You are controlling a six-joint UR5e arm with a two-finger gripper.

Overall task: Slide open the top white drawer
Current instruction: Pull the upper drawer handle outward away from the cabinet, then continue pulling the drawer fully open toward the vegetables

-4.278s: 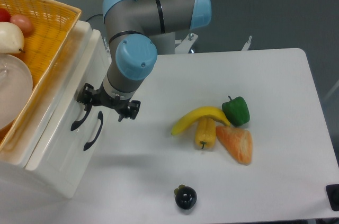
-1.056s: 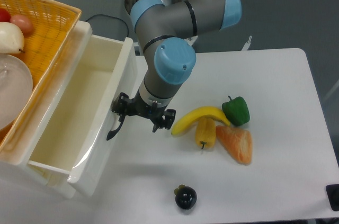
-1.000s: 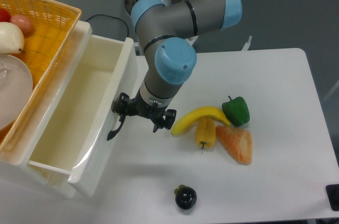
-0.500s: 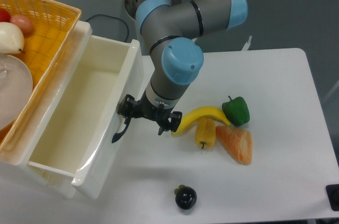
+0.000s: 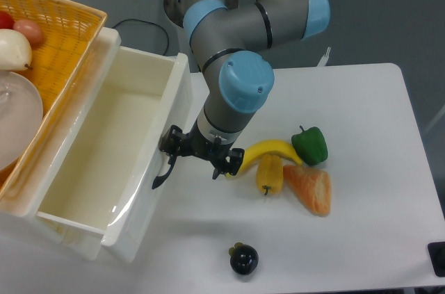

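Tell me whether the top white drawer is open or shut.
Open. The top white drawer is pulled well out from the cabinet, its bare white inside showing, with the gripper at its black handle.

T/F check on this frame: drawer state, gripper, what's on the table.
1. The top white drawer is pulled out. True.
2. The drawer holds fruit. False: its inside looks empty.
3. The gripper is at the drawer's black handle. True.
4. The green pepper lies in the basket. False: it lies on the table by the banana.
5. A dark round fruit lies near the table's front edge. True.
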